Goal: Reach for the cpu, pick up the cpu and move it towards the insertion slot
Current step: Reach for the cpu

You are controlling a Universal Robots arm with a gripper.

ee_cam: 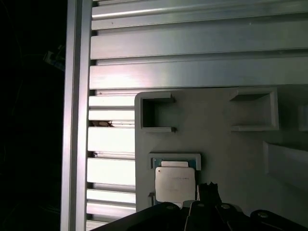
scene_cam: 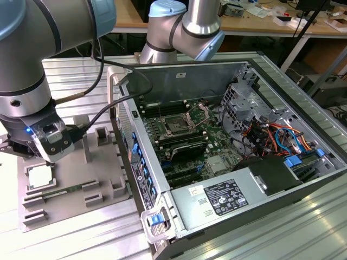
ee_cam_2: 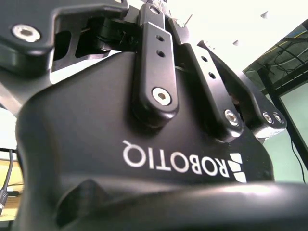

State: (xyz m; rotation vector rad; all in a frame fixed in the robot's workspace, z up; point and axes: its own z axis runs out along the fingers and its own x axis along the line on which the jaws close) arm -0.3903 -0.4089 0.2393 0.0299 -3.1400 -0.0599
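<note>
The cpu is a silvery square chip lying flat in a recess of the grey plastic tray, at the exterior view's left. My gripper hangs just above the tray, close over the cpu's far edge and apart from it. In the first wrist view the cpu sits right beside the dark gripper. The second wrist view shows the gripper body and linkages from behind. The insertion slot is a dark square socket on the motherboard inside the open case, with its shiny bracket hinged up.
The open computer case stands to the tray's right in the exterior view, its side wall between tray and motherboard. A memory stick lies in the tray. A power supply and cables fill the case's near side. Aluminium slats form the table.
</note>
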